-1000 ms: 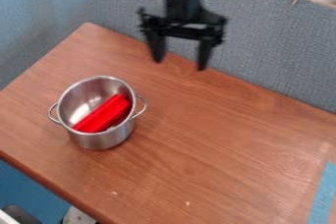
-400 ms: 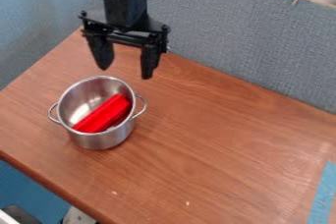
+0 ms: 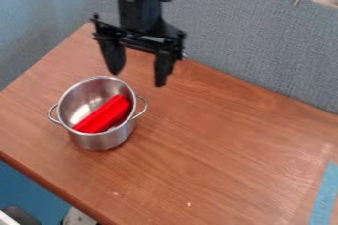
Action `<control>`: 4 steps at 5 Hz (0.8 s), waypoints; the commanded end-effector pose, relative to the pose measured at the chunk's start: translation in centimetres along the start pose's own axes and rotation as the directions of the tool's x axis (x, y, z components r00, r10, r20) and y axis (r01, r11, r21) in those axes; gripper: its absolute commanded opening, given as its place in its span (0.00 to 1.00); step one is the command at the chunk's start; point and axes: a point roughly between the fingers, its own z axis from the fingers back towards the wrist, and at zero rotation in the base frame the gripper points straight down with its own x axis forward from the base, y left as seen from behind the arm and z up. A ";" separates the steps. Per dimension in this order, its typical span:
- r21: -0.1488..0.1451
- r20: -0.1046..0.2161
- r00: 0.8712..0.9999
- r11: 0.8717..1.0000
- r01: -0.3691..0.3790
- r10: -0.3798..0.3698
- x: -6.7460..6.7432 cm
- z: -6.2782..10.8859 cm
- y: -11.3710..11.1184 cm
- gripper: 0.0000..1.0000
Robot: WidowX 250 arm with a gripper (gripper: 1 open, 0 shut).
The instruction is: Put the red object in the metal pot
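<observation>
The red object [image 3: 105, 114] lies tilted inside the metal pot [image 3: 98, 136], which stands on the left part of the wooden table. One end of the bar leans against the pot's right inner side. My gripper [image 3: 141, 66] hangs above the table just behind and to the right of the pot, pointing down. Its two black fingers [image 3: 165, 71] are spread wide apart, open, with nothing between them. It touches neither the pot nor the bar.
The brown wooden table [image 3: 224, 150] runs to a front edge at the lower left and a right edge near the frame's side. A grey-blue fabric wall [image 3: 251, 32] stands close behind the arm.
The arm swung left across the back of the table toward the pot, then shifted slightly right and lower. The fingers stayed spread. The bar and pot have not moved.
</observation>
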 end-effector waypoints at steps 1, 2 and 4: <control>-0.027 0.062 0.996 0.997 -0.069 0.071 -0.1 0.1 -2.0 1.00; -0.034 0.068 0.985 0.987 -0.160 0.162 -0.1 -0.9 -2.4 1.00; -0.011 0.029 0.992 0.993 -0.120 0.120 0.5 -4.6 -3.3 1.00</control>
